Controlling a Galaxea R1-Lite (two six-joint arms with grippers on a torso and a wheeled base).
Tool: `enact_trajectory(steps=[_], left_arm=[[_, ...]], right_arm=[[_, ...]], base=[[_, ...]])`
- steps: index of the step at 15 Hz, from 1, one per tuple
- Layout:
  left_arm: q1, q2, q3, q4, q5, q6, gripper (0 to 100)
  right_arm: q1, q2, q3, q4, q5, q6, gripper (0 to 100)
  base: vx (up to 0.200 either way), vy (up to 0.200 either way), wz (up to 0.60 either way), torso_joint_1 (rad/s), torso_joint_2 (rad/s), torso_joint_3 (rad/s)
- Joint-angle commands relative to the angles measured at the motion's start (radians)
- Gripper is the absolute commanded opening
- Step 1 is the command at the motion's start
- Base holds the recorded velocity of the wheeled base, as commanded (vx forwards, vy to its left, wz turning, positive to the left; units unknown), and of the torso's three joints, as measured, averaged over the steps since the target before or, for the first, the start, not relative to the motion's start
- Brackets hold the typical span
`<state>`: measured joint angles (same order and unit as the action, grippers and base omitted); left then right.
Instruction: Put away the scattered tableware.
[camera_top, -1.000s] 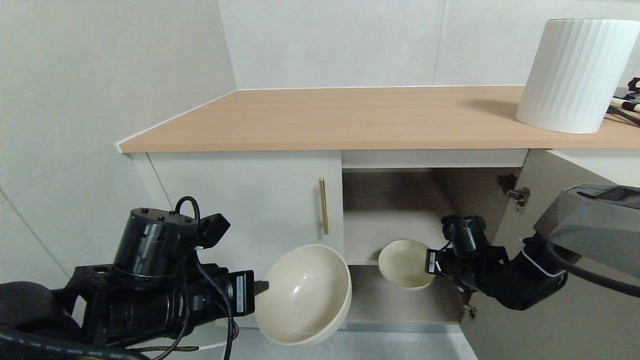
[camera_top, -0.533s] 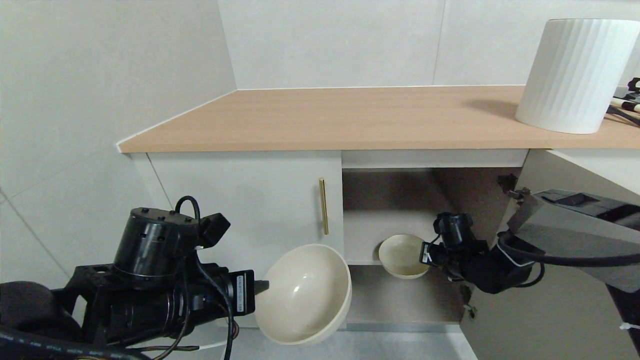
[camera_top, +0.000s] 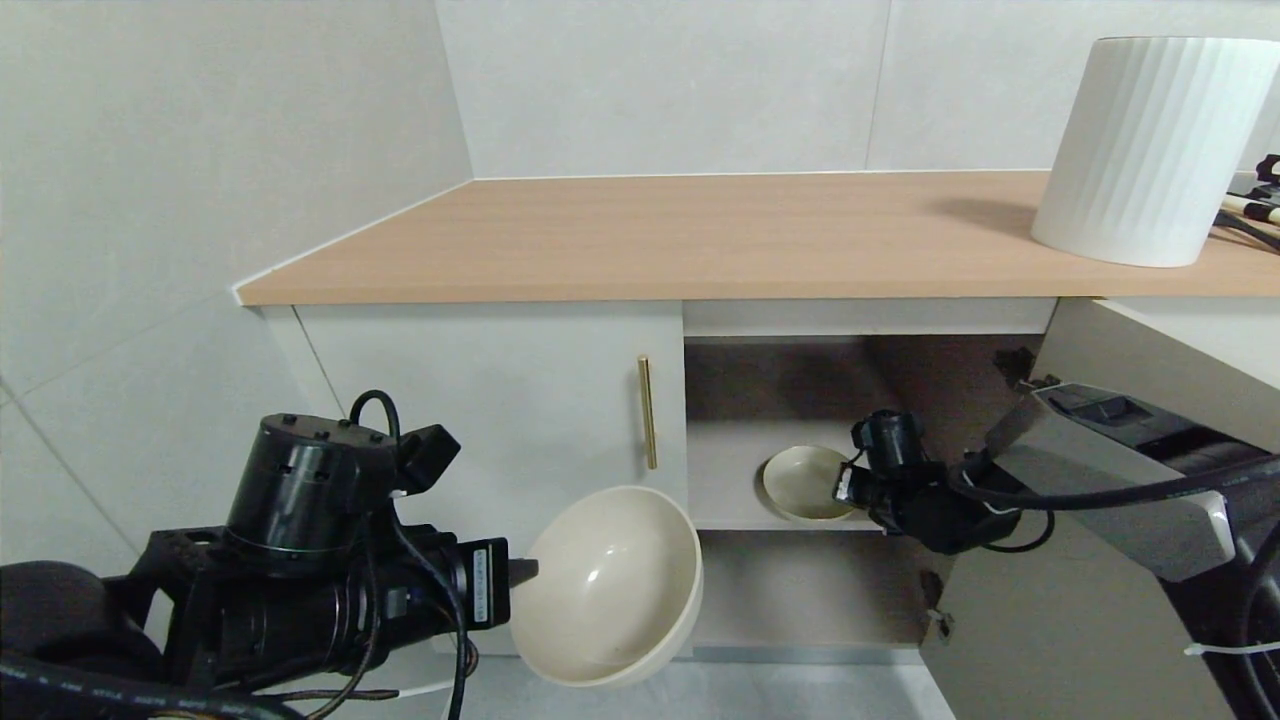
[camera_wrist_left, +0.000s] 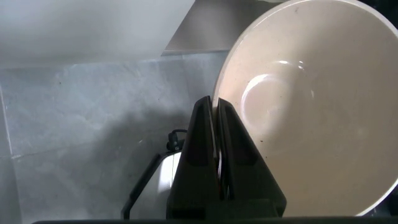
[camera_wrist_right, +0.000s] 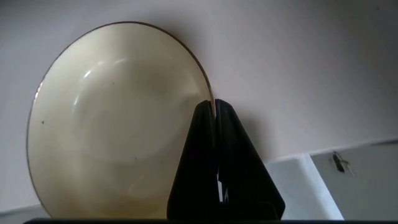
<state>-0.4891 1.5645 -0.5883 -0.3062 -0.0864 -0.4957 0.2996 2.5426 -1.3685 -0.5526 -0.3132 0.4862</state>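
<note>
My left gripper (camera_top: 520, 573) is shut on the rim of a large cream bowl (camera_top: 610, 588), held tilted in front of the closed left cabinet door; the left wrist view shows the left gripper (camera_wrist_left: 216, 118) pinching the large bowl (camera_wrist_left: 305, 106) at its edge. My right gripper (camera_top: 843, 487) is shut on the rim of a smaller cream bowl (camera_top: 803, 483), held inside the open cabinet (camera_top: 800, 590) near the front edge of the shelf. In the right wrist view the right gripper (camera_wrist_right: 213, 115) clamps the small bowl (camera_wrist_right: 118, 118) at its edge.
The wooden countertop (camera_top: 700, 240) carries a white ribbed container (camera_top: 1150, 150) at the right. The left cabinet door with a gold handle (camera_top: 646, 412) is closed. The right door (camera_top: 1120, 620) stands open beside my right arm. Grey floor lies below.
My right arm has carried the small bowl down and deeper into the cabinet, toward the back wall. The left arm and its large bowl have stayed where they were.
</note>
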Motion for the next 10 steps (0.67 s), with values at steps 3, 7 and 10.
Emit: enact_trajectory(steps=[3, 7, 10], left_arm=[[0.000, 0.000, -0.001, -0.001, 0.000, -0.001, 0], [0.000, 0.002, -0.002, -0.001, -0.001, -0.001, 0], [0.000, 0.002, -0.002, -0.001, -0.001, -0.001, 0]], right_arm=[[-0.008, 0.051, -0.146, 0.120, -0.001, 0.037, 0], [-0.014, 0.065, -0.185, 0.134, -0.001, 0.045, 0], [-0.019, 0.077, -0.204, 0.134, -0.004, 0.045, 0]], base=[[0.000, 0.000, 0.00, 0.000, 0.00, 0.000], [0.000, 0.000, 0.00, 0.000, 0.00, 0.000], [0.000, 0.000, 0.00, 0.000, 0.00, 0.000]])
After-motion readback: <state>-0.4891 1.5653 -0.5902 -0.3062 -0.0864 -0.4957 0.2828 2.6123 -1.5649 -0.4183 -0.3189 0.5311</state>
